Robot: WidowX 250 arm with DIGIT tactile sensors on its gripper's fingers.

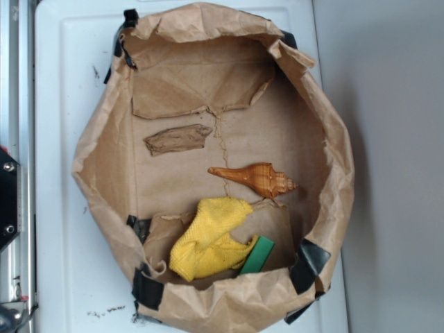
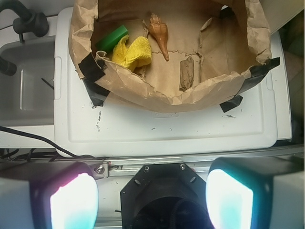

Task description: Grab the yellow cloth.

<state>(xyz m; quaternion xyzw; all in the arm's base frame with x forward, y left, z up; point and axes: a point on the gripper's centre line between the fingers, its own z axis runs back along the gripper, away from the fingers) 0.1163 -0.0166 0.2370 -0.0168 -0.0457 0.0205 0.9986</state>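
The yellow cloth (image 1: 208, 239) lies crumpled in the near part of a brown paper basin (image 1: 97, 173), beside a flat green block (image 1: 258, 255). In the wrist view the cloth (image 2: 132, 51) sits at the upper left, inside the basin (image 2: 143, 90). My gripper (image 2: 151, 200) is open and empty, far from the cloth, above the robot's black base at the edge of the white surface. Its two glowing fingers (image 2: 74, 202) stand wide apart. The gripper does not show in the exterior view.
An orange seashell (image 1: 257, 179) lies in the basin's middle, above the cloth. A brown piece of wood (image 1: 177, 139) lies further back. Black tape patches (image 1: 309, 263) hold the basin's rim. The basin stands on a white lid (image 2: 167, 129). A grey tub (image 2: 24, 81) is at the left.
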